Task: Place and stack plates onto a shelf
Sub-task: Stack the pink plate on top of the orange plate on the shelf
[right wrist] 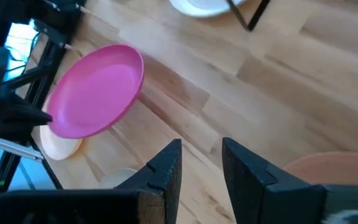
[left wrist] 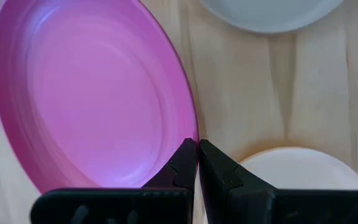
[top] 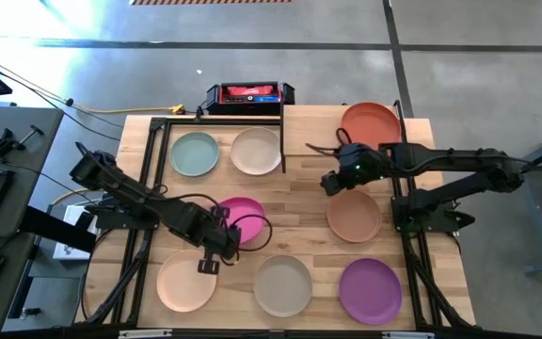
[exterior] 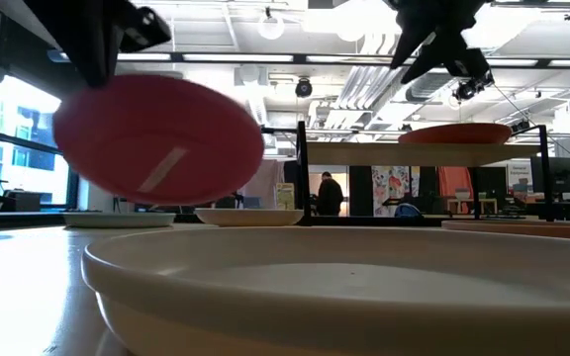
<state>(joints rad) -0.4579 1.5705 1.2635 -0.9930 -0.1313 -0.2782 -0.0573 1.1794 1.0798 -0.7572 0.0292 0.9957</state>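
The left pincer (left wrist: pixel 197 163) is clamping the magenta plate (left wrist: pixel 98 93) by its rim, holding it tilted above the tabletop (top: pixel 299 188). Beyond, the right pincer (right wrist: pixel 201 163) is hovering with fingers apart beside the tan plate (top: pixel 354 216).

A magenta plate (exterior: pixel 158 138) hung tilted in the air above and behind the pale grey plate (exterior: pixel 344 287) filling the foreground, while an orange-red plate (exterior: pixel 460 133) sat on the shelf (exterior: pixel 404 153) far beyond that grey plate.
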